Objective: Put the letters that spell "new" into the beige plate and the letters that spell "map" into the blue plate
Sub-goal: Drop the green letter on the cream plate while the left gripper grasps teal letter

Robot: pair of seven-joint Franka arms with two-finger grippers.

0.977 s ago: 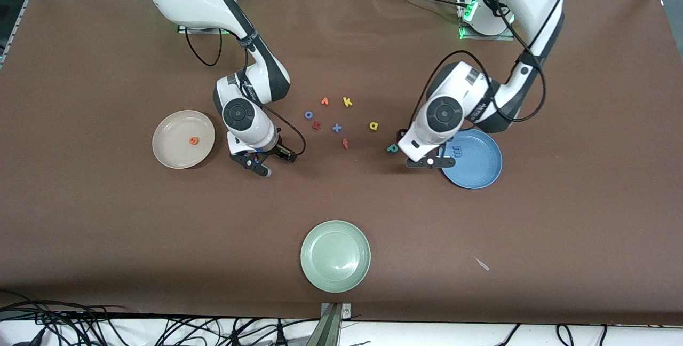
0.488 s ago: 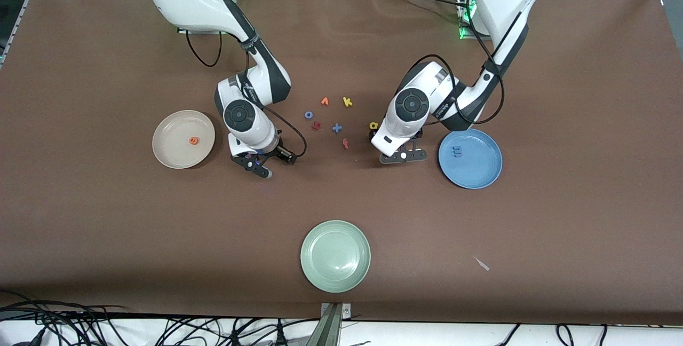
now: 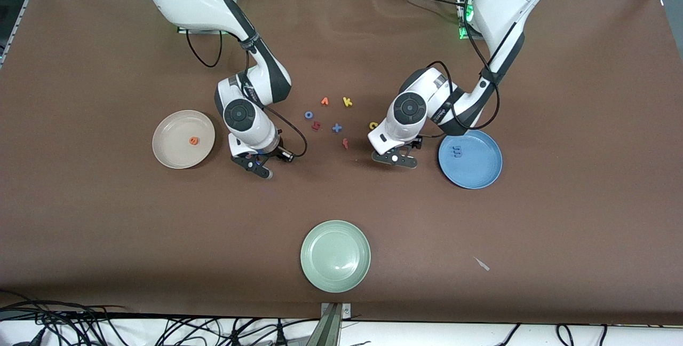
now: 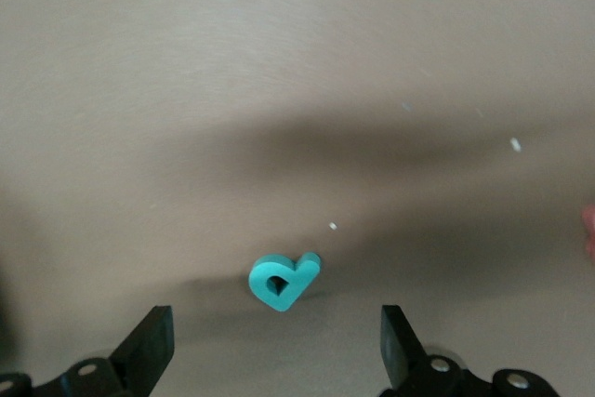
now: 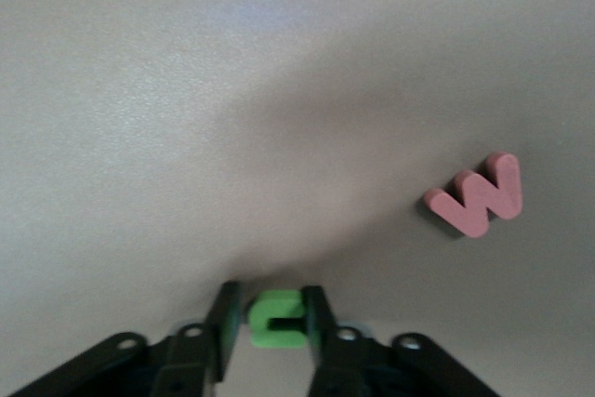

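Note:
My right gripper is low over the table beside the beige plate, which holds the orange "e". Its fingers are shut on the green "n". The pinkish-red "w" lies flat close by, also the "w" in the front view. My left gripper hangs open over the teal "p", which lies just ahead of its fingertips and is hidden in the front view. The blue plate holds the blue "m". The yellow "a" peeks out beside the left arm.
Between the arms lie an orange "v", a yellow "k", a blue "o", a blue "x" and a red "f". A pale green plate sits nearer the front camera. A white scrap lies nearby.
My left arm swung from the blue plate's edge toward the middle and now covers the teal "p". The right gripper's fingers closed on the green "n" without shifting place.

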